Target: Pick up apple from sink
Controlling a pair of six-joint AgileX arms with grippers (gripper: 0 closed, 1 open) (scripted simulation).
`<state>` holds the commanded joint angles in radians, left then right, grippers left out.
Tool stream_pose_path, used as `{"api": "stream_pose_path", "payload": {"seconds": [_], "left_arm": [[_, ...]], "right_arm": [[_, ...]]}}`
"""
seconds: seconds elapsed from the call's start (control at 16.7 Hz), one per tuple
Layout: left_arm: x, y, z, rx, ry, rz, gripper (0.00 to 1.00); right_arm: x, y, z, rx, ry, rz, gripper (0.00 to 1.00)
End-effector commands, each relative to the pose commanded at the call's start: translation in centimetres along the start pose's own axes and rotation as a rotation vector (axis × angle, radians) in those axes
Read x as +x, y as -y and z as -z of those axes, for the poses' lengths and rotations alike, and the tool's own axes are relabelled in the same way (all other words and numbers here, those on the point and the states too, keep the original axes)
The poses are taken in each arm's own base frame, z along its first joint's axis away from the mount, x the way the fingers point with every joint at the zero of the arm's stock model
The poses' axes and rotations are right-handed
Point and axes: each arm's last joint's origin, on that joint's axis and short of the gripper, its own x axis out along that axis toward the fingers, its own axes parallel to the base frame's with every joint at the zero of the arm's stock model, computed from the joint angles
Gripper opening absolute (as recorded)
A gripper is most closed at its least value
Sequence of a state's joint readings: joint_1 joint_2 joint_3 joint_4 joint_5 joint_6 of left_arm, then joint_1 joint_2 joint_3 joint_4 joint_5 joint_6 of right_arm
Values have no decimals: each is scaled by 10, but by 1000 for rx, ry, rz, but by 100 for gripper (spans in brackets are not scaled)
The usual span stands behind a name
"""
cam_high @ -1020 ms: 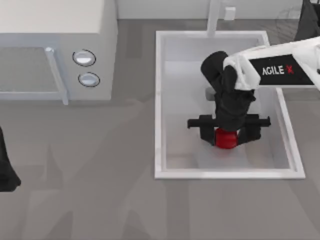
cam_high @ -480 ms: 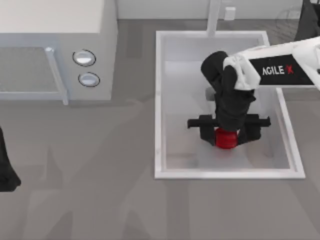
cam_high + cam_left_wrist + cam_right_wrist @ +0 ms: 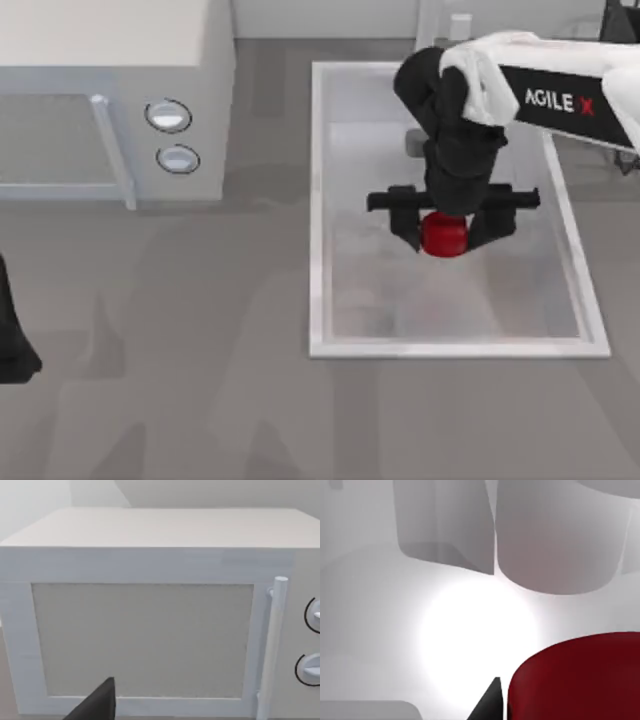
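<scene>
Holding the small shiny red round apple [image 3: 444,234] tight, the right pincer [image 3: 446,238] hangs over the big white sink [image 3: 318,200] near the worktop's right edge. Lifting step; next, raise it clear.

Right arm [image 3: 560,95]: white shell link marked "AGILE X", white letters with red X; black wrist housing; black two-finger hand [image 3: 445,232] on a crossbar. Left arm [image 3: 15,340]: black.
</scene>
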<state>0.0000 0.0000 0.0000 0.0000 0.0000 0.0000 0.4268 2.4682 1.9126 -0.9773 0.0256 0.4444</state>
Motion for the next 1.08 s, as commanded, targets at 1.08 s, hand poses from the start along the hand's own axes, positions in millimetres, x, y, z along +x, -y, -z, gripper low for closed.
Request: {"api": "stream_pose_path", "payload": {"seconds": [1.08], "left_arm": [[0, 0, 0, 0, 0, 0, 100]], "right_arm": [[-197, 10, 12, -2, 3, -2, 0]]}}
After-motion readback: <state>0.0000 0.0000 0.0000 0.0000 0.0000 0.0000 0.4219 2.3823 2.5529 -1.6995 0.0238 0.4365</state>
